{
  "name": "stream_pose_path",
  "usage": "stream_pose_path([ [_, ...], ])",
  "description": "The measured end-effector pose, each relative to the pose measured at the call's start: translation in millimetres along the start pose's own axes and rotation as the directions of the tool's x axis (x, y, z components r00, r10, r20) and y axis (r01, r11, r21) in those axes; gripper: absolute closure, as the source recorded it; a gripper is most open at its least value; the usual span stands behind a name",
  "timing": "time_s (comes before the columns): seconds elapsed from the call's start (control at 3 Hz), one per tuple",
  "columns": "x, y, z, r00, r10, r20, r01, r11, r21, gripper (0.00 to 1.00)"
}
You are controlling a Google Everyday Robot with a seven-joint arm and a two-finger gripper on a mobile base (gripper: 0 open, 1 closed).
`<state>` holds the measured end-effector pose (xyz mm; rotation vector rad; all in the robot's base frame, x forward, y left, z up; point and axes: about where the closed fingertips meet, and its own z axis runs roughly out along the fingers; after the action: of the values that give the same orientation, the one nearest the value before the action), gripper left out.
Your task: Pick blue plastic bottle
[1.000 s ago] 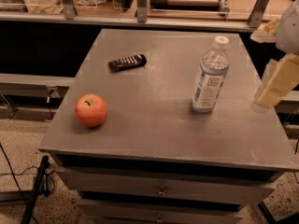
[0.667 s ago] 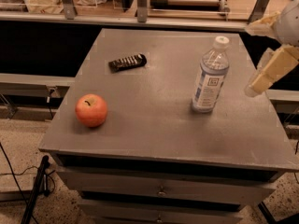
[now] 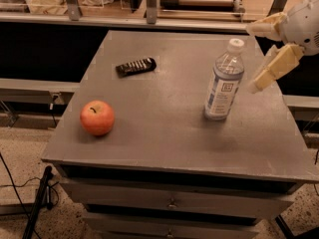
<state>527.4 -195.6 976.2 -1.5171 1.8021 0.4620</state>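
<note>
Your claw (image 3: 254,58) hangs over the worktop's (image 3: 164,128) right edge, fingers (image 3: 279,66) spread wide and holding nothing. The blue plastic bottle (image 3: 224,81) stands upright just beside it, right of centre, untouched. Closing in, grasp and lift: not yet done, by my reading.

Upright capped blue plastic bottle (image 3: 223,86); tool (image 3: 252,59) just beside.
</note>
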Motion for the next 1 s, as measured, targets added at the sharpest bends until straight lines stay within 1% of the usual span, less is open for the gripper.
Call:
stream_pose_path([
  [0.33,-1,0,5,0.992,-0.036,0.123,0.039,0.999,-0.022,0.0],
  [0.67,-15,7,12,0.963,-0.071,0.259,0.09,0.9939,-0.064,0.0],
  [1.0,-26,15,22,0.951,-0.099,0.293,0.133,0.9861,-0.1,0.0],
])
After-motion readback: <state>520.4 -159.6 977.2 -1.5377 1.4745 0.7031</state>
